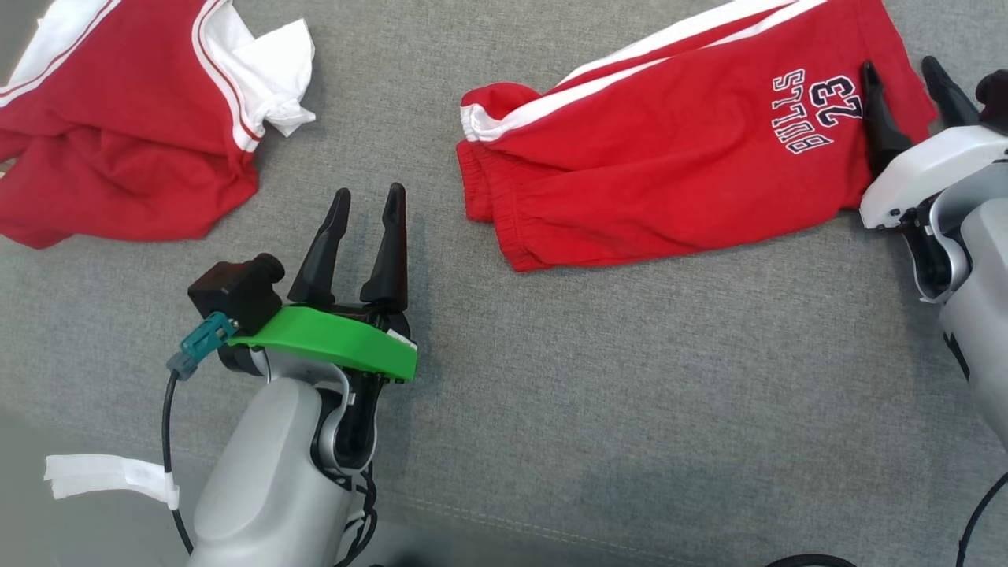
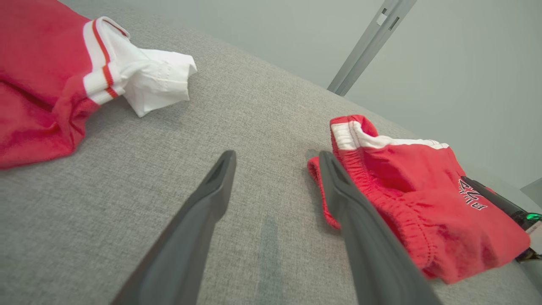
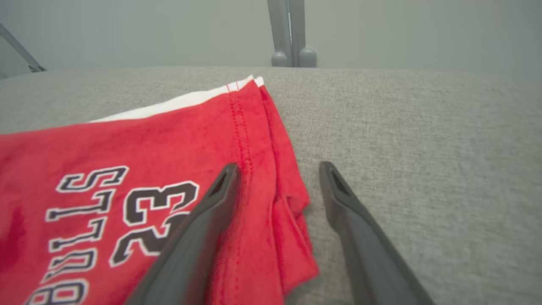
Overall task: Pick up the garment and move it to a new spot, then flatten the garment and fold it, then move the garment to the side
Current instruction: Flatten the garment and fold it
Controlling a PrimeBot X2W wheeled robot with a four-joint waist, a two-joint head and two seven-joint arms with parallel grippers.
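Left claw (image 1: 369,190), at the end of a grey arm with a green bracket, sits low in the head view. Its two dark fingers are spread wide and hold nothing above the bare grey woven counter (image 1: 598,378).

To its right, close but not touching, lie the red shorts (image 1: 669,157). They have white side stripes and "BULLS 23" printed near one leg. They lie fairly flat and appear doubled over lengthwise. The elastic waistband (image 1: 492,205) points toward the left claw.

At the far end, the right claw (image 1: 900,64) is also spread wide and empty. It straddles the leg hem (image 3: 250,140), with one finger over the cloth and the other over the counter. Whether it touches the fabric cannot be told.

A crumpled red and white top (image 1: 118,142) lies well apart at the upper left.

The shorts look light, soft and limp. They would likely sag and slide out of their layers if lifted by one point. The gathered waistband and the stitched hem seem the firmest places to pinch, taking every layer at both ends together.
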